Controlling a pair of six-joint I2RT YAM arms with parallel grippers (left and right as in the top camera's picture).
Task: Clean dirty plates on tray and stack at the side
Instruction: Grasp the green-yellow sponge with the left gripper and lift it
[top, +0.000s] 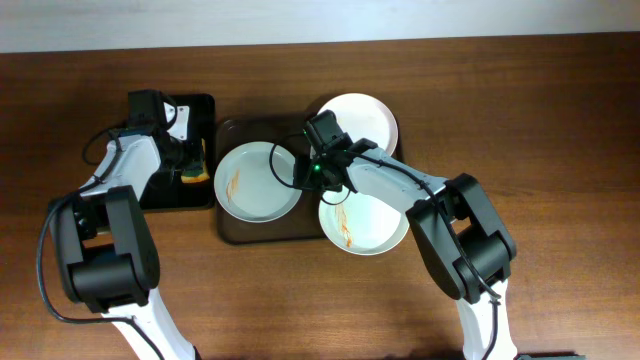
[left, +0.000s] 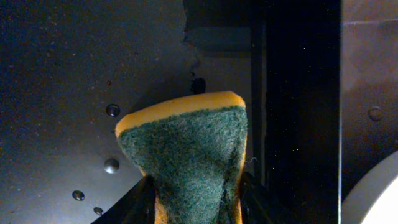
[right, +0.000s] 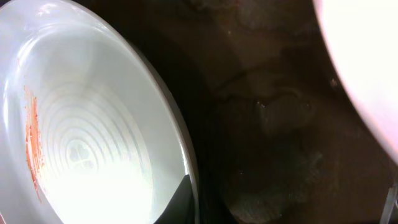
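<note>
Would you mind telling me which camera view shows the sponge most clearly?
The left wrist view: the sponge fills the lower middle of the frame, green scouring face and yellow edge plain. Overhead shows only a small yellow-green patch. The right wrist view misses it entirely.

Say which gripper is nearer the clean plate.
Right. The right gripper is beside the clean plate's left rim; the left gripper is far across, over the black tray, holding a sponge.

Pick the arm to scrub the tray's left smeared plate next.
Left. The left gripper holds the sponge beside that plate; the right gripper sits at the plate's rim, without a sponge.
</note>
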